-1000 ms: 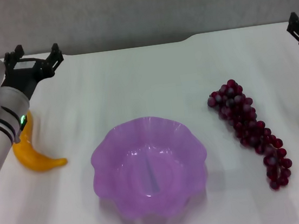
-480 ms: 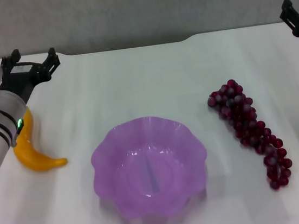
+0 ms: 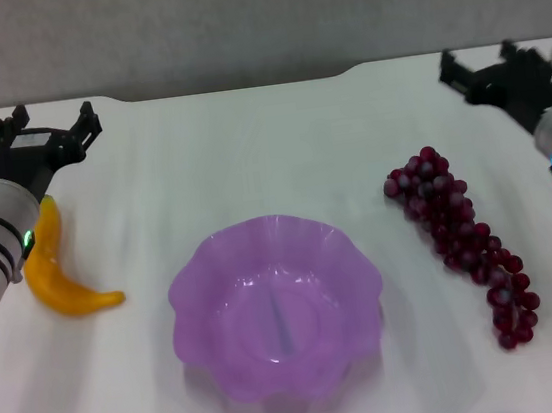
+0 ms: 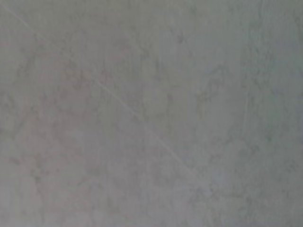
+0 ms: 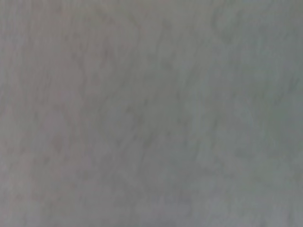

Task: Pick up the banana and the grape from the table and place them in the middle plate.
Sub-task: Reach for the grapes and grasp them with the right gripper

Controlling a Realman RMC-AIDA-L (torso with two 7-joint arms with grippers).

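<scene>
Table (image 3: 248, 139): plain white top, filling most of the head view; a rounded notch shows along its far edge, upper centre of the frame.

Middle plate (image 3: 348, 258): translucent purple dish with a wavy scalloped rim, lower centre of the frame, resting on the table. Nothing lies in it.

Banana (image 3: 59, 283): curved, glossy yellow-orange, at the left edge of the frame, lying on the table well apart from the middle plate. Its upper end runs under the left arm's wrist; its lower tip points toward the plate.

Grape (image 3: 456, 220): long bunch of dark red-purple berries, right of centre, lying on the table on a slant from upper left to lower right, near the plate's right side but not touching it.

Left gripper (image 3: 50, 128): upper left of the frame, just above the banana's upper end, black fingers spread apart and holding nothing.

Right gripper (image 3: 480, 65): upper right of the frame, above and to the right of the grape's top end, apart from it; fingers spread apart, nothing held.

Left wrist view and right wrist view: each shows only a mottled grey surface; no object can be made out.
</scene>
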